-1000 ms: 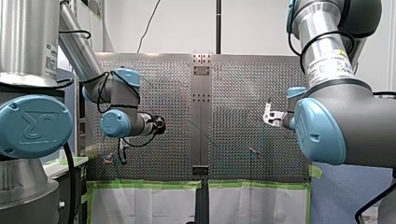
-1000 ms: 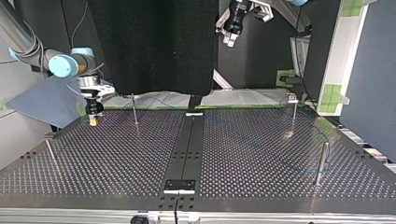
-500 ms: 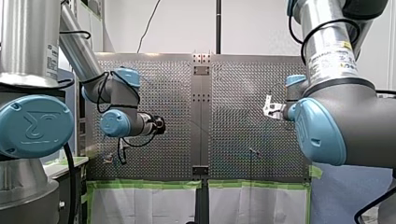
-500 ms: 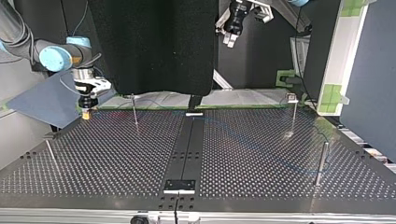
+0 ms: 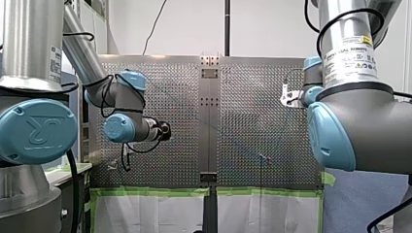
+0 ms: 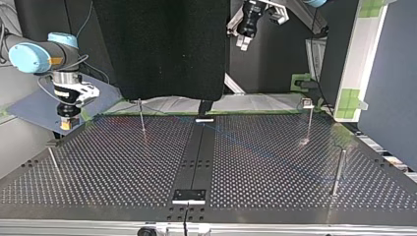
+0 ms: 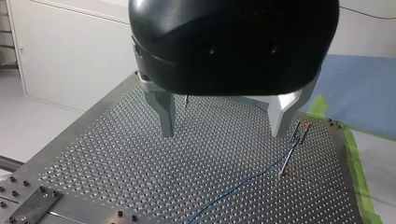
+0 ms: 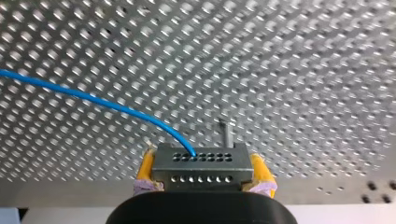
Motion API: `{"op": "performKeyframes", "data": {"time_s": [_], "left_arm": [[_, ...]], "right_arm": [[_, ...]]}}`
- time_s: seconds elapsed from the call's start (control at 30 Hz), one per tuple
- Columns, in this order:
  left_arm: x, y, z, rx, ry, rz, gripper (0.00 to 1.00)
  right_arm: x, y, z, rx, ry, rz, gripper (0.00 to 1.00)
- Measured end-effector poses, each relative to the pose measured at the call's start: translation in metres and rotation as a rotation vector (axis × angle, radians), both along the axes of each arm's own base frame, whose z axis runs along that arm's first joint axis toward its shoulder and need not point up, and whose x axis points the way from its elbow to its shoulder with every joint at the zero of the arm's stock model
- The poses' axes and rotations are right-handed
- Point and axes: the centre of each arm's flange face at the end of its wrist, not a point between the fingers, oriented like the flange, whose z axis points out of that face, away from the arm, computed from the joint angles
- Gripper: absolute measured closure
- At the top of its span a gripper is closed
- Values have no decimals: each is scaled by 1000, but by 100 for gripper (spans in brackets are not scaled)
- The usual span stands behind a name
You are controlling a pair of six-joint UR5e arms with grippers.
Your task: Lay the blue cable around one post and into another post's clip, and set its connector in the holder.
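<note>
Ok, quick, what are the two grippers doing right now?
Left gripper: open, empty.
Right gripper: shut on the connector.

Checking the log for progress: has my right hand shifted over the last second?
Yes. In the top view the right hand, shut on the connector, has gone toward the view's left, away from the thin post.

A plain white wall [image 5: 184, 29] stands behind the perforated counter [image 5: 252, 97], green tape [image 5: 150, 191] lines one edge, and a black cloth [image 6: 162, 49] hangs opposite.
</note>
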Motion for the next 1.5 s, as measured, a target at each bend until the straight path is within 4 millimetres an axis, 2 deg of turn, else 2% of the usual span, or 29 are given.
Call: {"op": "performKeyframes", "data": {"time_s": [0.13,0.27,0.4,0.63,1.13,1.33,1.5], "left_arm": [[1,1,0,0,4,3,0],[2,1,0,0,7,7,0],[4,1,1,6,16,11,0],[6,2,1,12,26,15,0],[9,2,3,7,31,21,0],[10,2,3,7,32,22,0],[11,1,4,10,36,23,0]], "right_arm": [[-7,6,20,-7,24,3,100],[-13,10,32,-6,35,11,100],[-19,7,24,11,40,26,100],[-29,-6,-2,31,49,49,100],[-58,-31,14,-5,44,101,100],[-70,-39,12,-7,41,124,100],[-77,-47,2,3,35,147,100]]}}
